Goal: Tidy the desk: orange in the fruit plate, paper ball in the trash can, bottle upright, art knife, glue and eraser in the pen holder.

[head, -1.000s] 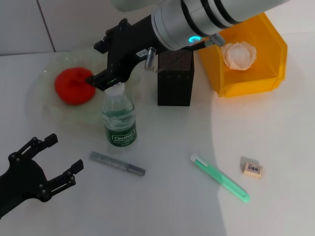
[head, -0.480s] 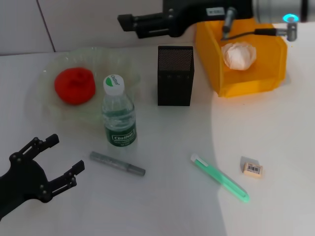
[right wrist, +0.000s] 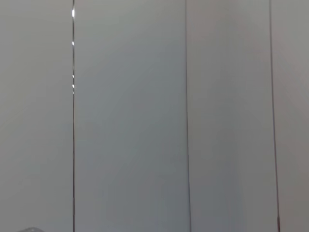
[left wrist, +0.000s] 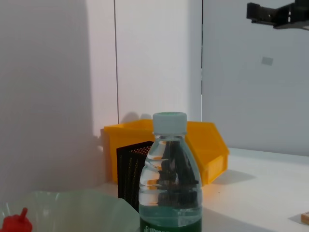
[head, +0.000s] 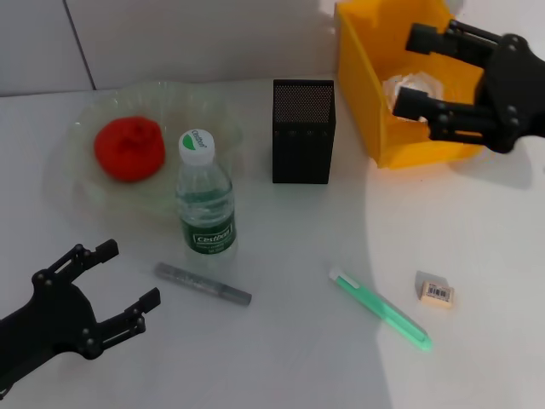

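Left end effector held wide, empty, near counter's near-left corner, just beside glue stick lying flat. Best gripped mid-shaft, then tipped into pen holder. Right end effector spread wide over trash can.

— Head view: from above, aimed forward and down over the desk, wide enough to take in the fruit plate at the left and the trash can at the far right.

— And the left wrist view?

— Low, near desk level, facing level across the surface toward the wall. Close to the bottle, which fills the middle.

— Shared with the head view?

— Bottle, pen holder, trash can, plate rim, a sliver of orange.

— Right wrist view?

— Pointed at bare wall panels only; shares nothing recognisable with the other two.
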Robot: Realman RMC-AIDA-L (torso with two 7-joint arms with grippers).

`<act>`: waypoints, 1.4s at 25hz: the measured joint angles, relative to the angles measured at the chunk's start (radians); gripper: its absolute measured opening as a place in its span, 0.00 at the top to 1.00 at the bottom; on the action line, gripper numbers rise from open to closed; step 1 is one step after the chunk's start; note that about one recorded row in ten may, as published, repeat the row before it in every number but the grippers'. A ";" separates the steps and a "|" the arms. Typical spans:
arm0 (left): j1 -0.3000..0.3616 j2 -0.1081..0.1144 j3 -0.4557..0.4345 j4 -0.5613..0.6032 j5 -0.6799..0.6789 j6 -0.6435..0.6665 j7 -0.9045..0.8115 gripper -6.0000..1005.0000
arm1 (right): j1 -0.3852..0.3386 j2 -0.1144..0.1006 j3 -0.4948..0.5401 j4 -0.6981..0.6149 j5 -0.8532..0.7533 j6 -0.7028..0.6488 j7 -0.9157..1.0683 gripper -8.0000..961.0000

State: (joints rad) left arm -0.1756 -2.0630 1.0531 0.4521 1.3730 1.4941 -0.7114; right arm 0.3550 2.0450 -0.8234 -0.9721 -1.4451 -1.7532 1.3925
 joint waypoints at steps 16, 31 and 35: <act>-0.027 0.002 0.040 0.000 0.000 0.005 -0.010 0.13 | -0.116 -0.015 0.061 -0.016 -0.195 -0.092 0.034 0.14; -0.030 0.001 0.030 -0.007 0.000 -0.012 -0.001 0.13 | 0.228 0.031 -0.214 -0.553 -0.879 -0.007 0.918 0.14; -0.027 0.001 0.024 -0.005 -0.002 -0.014 -0.001 0.13 | 0.348 0.031 -0.370 -0.572 -1.099 -0.059 1.105 0.14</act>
State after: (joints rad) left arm -0.2024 -2.0617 1.0774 0.4469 1.3713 1.4800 -0.7122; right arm 0.7025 2.0757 -1.1939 -1.5446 -2.5445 -1.8125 2.4980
